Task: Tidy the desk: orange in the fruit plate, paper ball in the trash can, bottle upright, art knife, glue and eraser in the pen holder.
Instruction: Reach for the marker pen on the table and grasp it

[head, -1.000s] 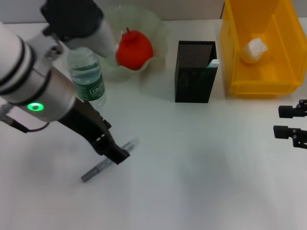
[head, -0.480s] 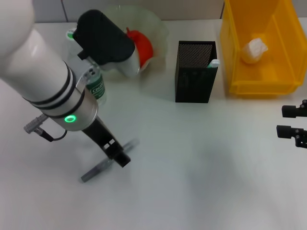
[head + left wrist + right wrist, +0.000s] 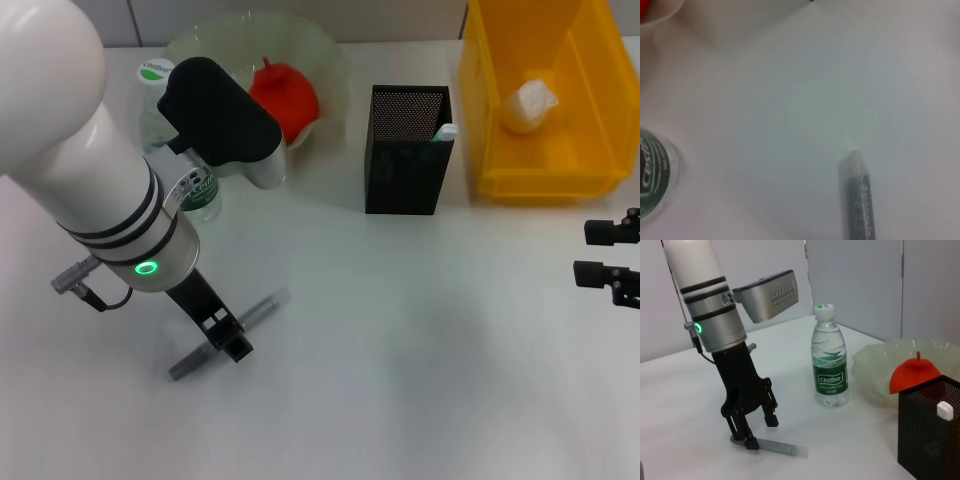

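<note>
Since 1 s ago the left arm has swung upright and the left claw (image 3: pixel 226 336) slid a bit lower-left in the head view, now straddling the art knife (image 3: pixel 228 334) near its middle. Knife lies flat on the tabletop (image 3: pixel 420 380), lower left of frame, long axis running diag. from lower left to upper right; fingers sit across it, one each side. Claw part open, nothing gripped yet, tips at or close to the tabletop. Left arm far nearer; right claw (image 3: pixel 612 255) parked at right edge, open, empty. Knife: slim grey stick w/ speckled body, paler rounded end (image 3: pixel 854 159) in the left wrist view. Pen holder (image 3: pixel 405 150) sits upper centre, well apart.
</note>
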Tool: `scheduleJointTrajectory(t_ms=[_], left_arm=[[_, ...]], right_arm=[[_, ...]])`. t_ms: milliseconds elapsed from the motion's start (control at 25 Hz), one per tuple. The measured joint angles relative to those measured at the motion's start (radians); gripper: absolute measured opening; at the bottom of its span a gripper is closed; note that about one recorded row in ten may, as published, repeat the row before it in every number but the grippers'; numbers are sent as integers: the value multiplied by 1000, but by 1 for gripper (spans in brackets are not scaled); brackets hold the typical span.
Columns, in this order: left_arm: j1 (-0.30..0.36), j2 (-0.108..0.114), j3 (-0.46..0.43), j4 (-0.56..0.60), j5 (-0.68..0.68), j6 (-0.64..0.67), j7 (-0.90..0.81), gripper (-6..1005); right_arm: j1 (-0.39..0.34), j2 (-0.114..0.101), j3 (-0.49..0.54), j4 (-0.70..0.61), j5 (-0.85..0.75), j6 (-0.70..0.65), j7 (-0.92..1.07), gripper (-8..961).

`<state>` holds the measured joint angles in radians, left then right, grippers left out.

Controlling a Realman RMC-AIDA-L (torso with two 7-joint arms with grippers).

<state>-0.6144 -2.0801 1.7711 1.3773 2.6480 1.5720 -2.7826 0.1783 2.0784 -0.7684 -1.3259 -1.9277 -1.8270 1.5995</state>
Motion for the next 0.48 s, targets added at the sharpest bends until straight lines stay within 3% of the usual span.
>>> scheduleJointTrajectory(t_ms=[400, 480], left_arm=[[1, 0, 37, -8, 15, -8, -5, 661], [1, 0, 45, -17, 14, -11, -5, 605]], right_arm=[[10, 0, -2, 32, -5, -1, 0, 460], [10, 0, -2, 33, -5, -4, 1, 460]])
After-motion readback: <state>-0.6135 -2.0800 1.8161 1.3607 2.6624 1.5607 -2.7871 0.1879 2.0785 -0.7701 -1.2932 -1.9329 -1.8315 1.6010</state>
